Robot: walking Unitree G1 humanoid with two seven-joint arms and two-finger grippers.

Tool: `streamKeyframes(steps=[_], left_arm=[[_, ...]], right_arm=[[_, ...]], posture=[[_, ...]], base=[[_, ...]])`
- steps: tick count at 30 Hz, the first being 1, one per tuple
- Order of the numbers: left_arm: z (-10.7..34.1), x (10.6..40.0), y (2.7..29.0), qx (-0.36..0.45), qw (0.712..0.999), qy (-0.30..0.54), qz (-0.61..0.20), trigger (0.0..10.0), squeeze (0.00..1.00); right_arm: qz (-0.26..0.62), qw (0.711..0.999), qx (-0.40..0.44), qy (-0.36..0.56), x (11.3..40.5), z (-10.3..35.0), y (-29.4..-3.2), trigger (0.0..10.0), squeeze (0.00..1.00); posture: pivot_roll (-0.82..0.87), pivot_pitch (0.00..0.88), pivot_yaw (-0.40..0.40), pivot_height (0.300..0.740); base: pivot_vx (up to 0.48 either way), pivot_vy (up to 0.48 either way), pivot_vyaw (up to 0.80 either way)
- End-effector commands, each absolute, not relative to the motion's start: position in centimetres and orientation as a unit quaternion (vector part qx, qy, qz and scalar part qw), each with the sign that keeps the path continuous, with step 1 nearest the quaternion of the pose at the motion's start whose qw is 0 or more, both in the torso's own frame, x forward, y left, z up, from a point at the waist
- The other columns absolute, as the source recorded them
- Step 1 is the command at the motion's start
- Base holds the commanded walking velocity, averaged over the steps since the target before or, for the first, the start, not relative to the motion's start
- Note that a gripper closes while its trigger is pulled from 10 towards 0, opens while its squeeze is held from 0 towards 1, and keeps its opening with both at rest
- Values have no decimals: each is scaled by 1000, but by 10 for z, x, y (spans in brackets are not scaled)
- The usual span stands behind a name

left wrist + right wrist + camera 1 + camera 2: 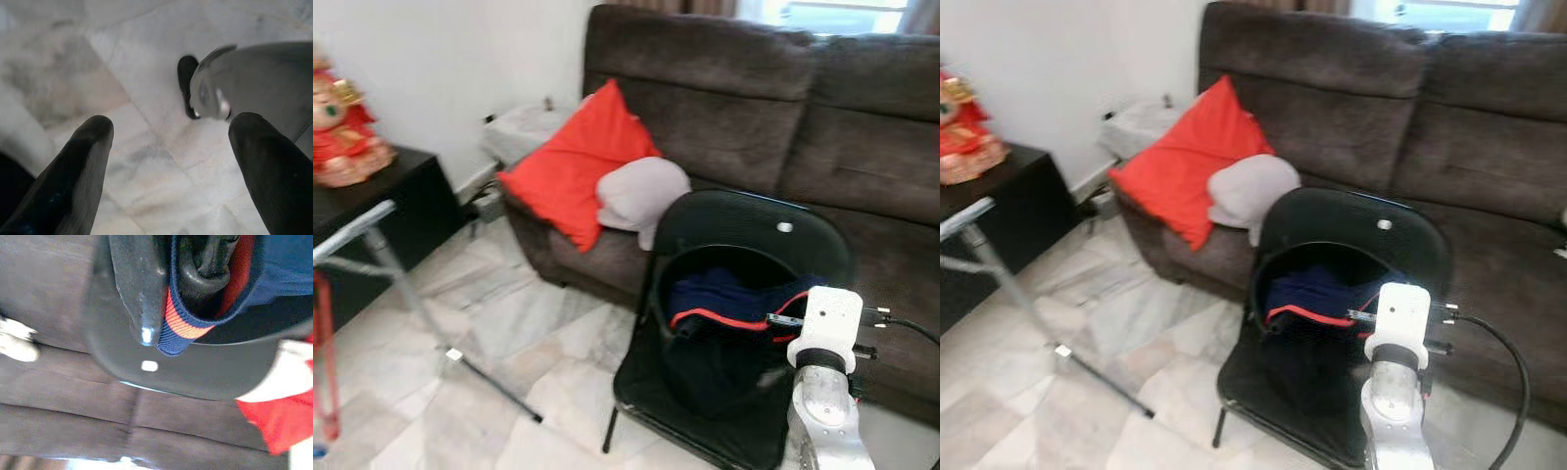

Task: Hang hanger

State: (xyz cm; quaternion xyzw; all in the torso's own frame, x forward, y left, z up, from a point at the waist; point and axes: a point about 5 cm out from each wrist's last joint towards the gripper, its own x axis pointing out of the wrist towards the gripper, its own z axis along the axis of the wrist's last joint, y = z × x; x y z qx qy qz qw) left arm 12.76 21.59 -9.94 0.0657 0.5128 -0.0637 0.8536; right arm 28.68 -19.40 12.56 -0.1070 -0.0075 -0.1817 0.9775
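Pale marble floor tiles [538,333] run from the white wall to a dark brown fabric sofa [773,108] that spans the back of the room. On the sofa's seat, at about 10 o'clock from the chair, a red square cushion [573,162] leans against the backrest, with a light grey rounded cushion [641,191] touching its lower edge. A black folding chair with a curved backrest [749,230] stands in front of the sofa, facing away from it. On its seat lies a navy blue garment with a red-striped ribbed trim [724,304]; no hanger can be told apart from the cloth.

The right gripper [181,289] reaches into that garment from 6 o'clock, its silver arm with a white wrist block [827,328] rising at the chair's near right corner. In the right wrist view one black finger [139,289] lies against the striped trim and the fabric fold sits pinched between the fingers, so the gripper is clenched on the garment.

The left gripper [171,161] hangs over the floor tiles with its fingers spread wide and nothing between them; a grey robot foot [254,81] is beyond them.

At 9 o'clock, a slanted metal rack frame [401,284] stands on the floor beside a black low cabinet [401,211] that carries a red and gold figure [342,127].
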Motion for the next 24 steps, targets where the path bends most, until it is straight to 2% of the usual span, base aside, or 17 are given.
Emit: streamKeyframes(steps=[1, 7, 15, 24], left_arm=[[-101, 120, 221, 72, 844, 527, -61, 10000, 0], [-101, 120, 221, 71, 845, 527, -60, 10000, 0], [-101, 120, 221, 71, 845, 526, -61, 10000, 0], [-101, 120, 221, 71, 845, 526, -61, 10000, 0]], right_arm=[[-178, 978, -106, -31, 287, 134, -190, 10000, 0], [-184, 974, -118, -56, 290, 144, -190, 10000, 0], [-156, 959, -195, -136, 294, 170, -178, 10000, 0], [-147, 951, -229, -147, 296, 172, -173, 10000, 0]], posture=[[-26, 38, 75, 740], [-23, 37, 75, 740], [-24, 35, 75, 740], [-22, 34, 75, 740]], base=[[0, 0, 800], [0, 0, 800], [0, 0, 800], [0, 0, 800]])
